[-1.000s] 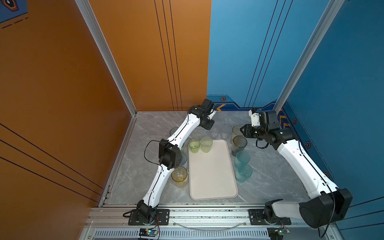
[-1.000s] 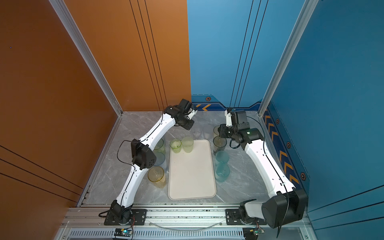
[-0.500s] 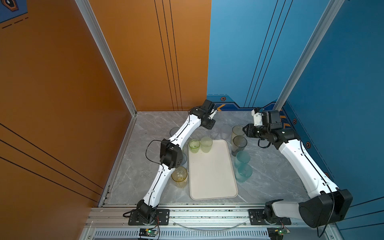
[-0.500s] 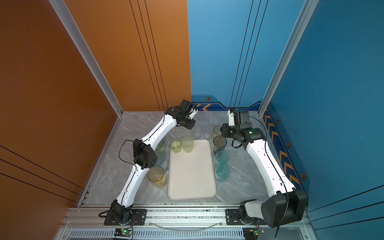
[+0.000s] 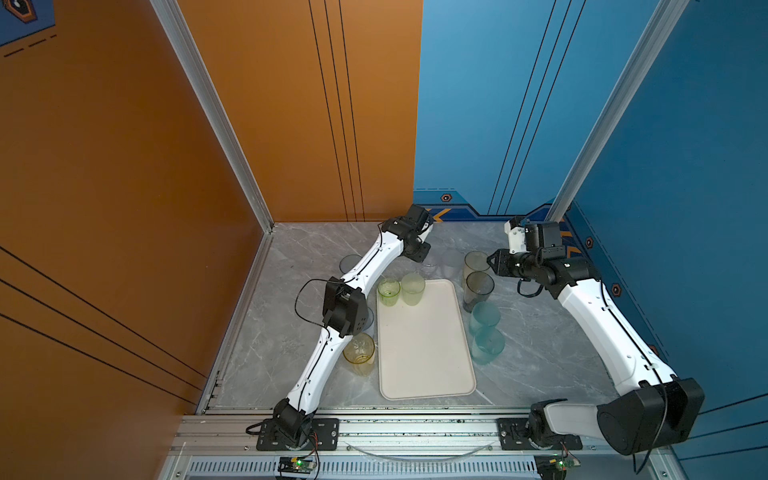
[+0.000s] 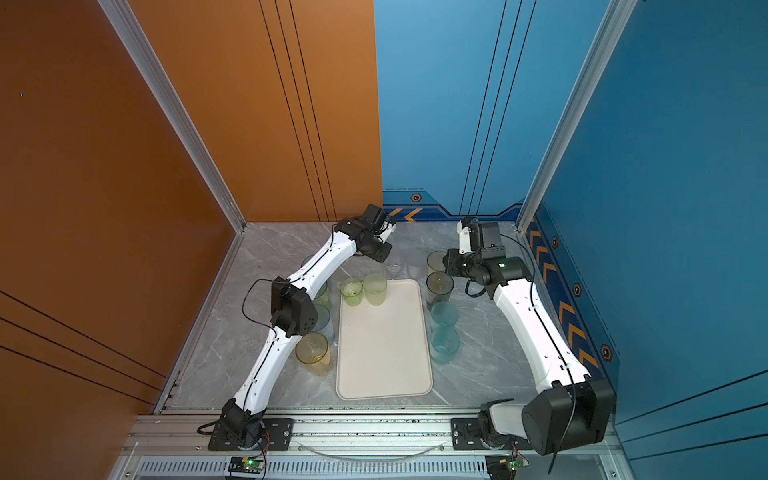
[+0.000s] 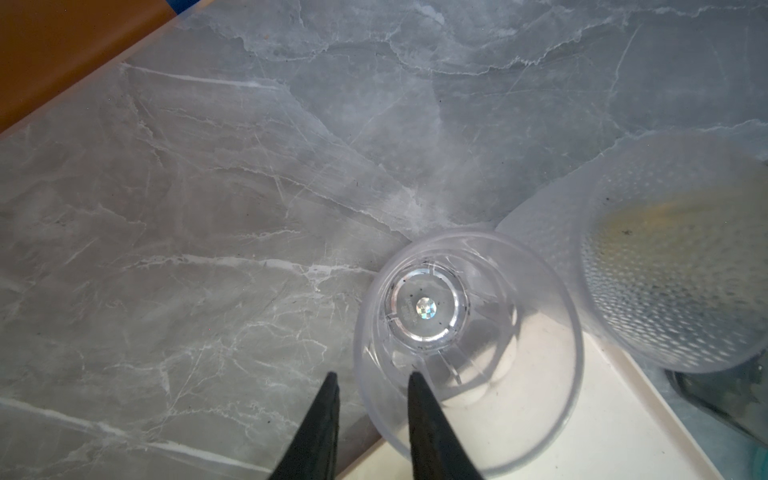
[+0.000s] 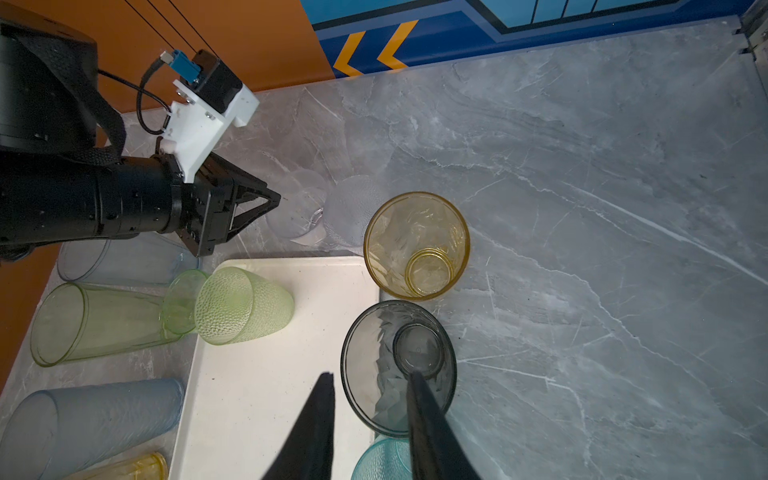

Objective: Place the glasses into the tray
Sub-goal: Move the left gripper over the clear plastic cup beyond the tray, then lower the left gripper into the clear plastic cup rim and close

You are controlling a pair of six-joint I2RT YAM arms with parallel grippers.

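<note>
Two green glasses (image 5: 388,291) sit in the far-left corner of the tray (image 5: 424,353); the rest stand on the worktop (image 5: 540,332). The left claw, jaws apart, straddles a glass rim; the right claw, part open, hovers well above the glasses.

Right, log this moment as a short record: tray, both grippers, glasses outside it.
tray: cream-white tray, mostly bare
in tray: smooth green glass and textured green glass, upright at its far left corner
left gripper: fingers apart, one tip over the clear glass's mouth, one outside its rim
right gripper: fingers apart, hovering well above the glasses
right of tray: amber glass, farther teal glass, nearer teal glass
left of tray: yellow glass; others partly hidden by the left arm
</note>
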